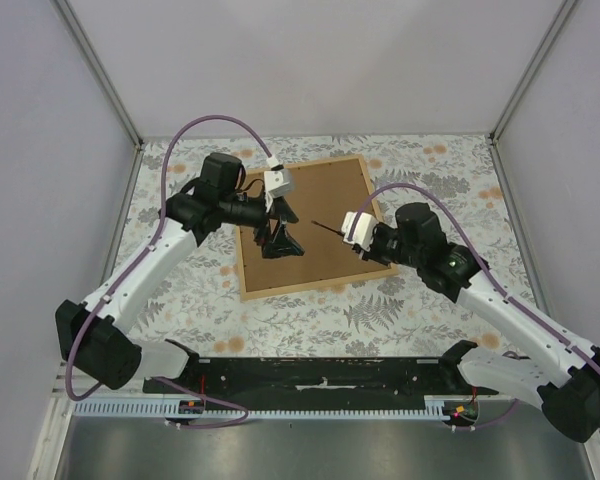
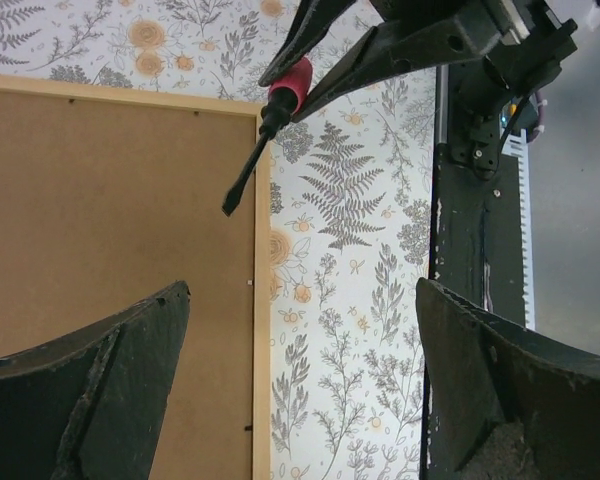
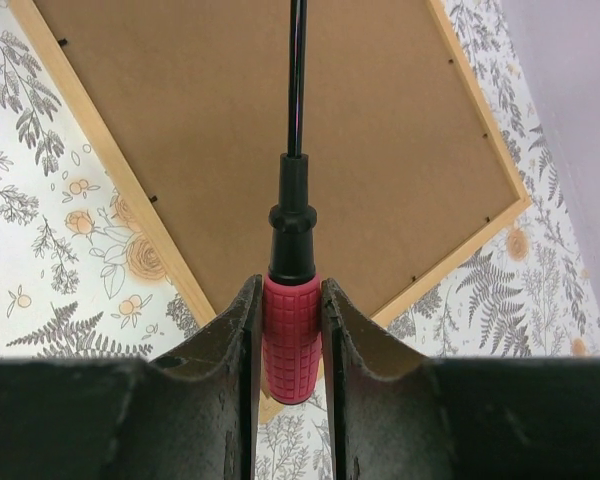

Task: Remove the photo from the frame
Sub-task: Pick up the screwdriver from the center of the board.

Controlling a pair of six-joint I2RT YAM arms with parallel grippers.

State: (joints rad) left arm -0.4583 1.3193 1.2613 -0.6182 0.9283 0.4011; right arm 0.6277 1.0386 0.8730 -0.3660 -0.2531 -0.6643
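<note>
The frame (image 1: 320,200) lies face down on the table, its brown back board up inside thin tan wooden strips. The photo is hidden under that board. My right gripper (image 3: 291,292) is shut on the red handle of a screwdriver (image 3: 292,340), whose dark shaft points out over the back board (image 3: 180,120). From above, the right gripper (image 1: 352,238) sits over the frame's right edge with the screwdriver (image 1: 328,229) aimed at the middle. My left gripper (image 1: 282,243) hovers open over the frame's left half. In the left wrist view its fingers (image 2: 90,400) straddle the frame's edge strip (image 2: 263,300), holding nothing.
A floral cloth (image 1: 310,315) covers the table around the frame. Small dark tabs (image 3: 153,199) sit along the inner edges of the frame's back. The black base rail (image 1: 320,375) runs along the near edge. Pale walls with metal posts (image 1: 100,70) enclose the table.
</note>
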